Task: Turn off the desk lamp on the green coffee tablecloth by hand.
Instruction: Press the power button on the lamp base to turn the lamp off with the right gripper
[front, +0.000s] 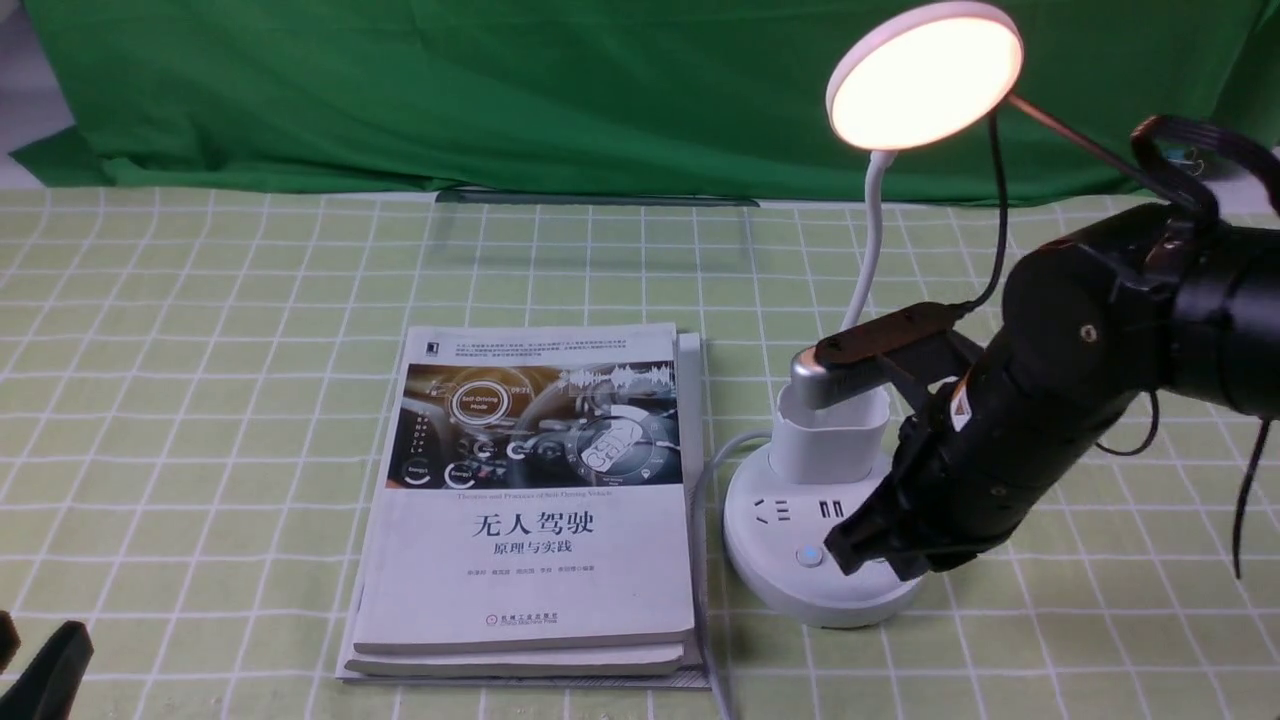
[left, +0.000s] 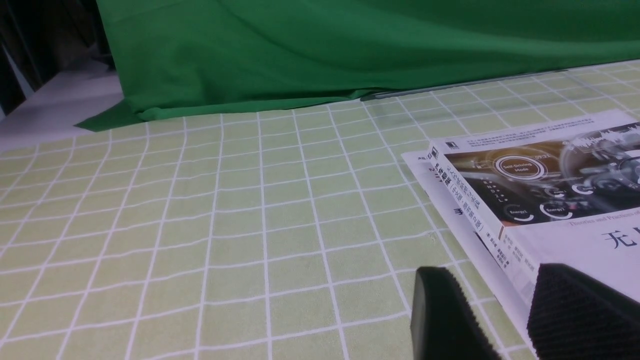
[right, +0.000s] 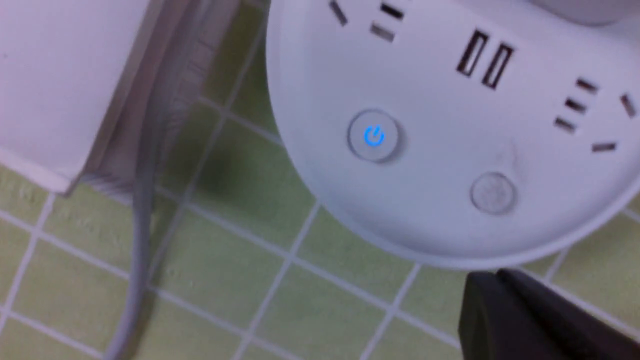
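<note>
The white desk lamp (front: 800, 520) stands on the green coffee tablecloth (front: 200, 400), right of centre. Its round disc head (front: 925, 75) glows warm. A blue-lit power button (front: 808, 556) and a plain button (right: 492, 192) sit on the round base (right: 450, 165). My right gripper (front: 845, 550) is shut and empty, its tip just above the base beside the blue button. In the right wrist view the shut jaws (right: 492, 285) lie just off the base rim. My left gripper (left: 492, 300) is open and empty, raised well left of the books.
Stacked books (front: 535, 500) lie left of the lamp, almost touching its base. The lamp's grey cord (right: 140, 200) runs between books and base toward the front edge. A dark green backdrop cloth (front: 450, 90) hangs behind. A black cable (front: 1000, 200) runs from my right arm.
</note>
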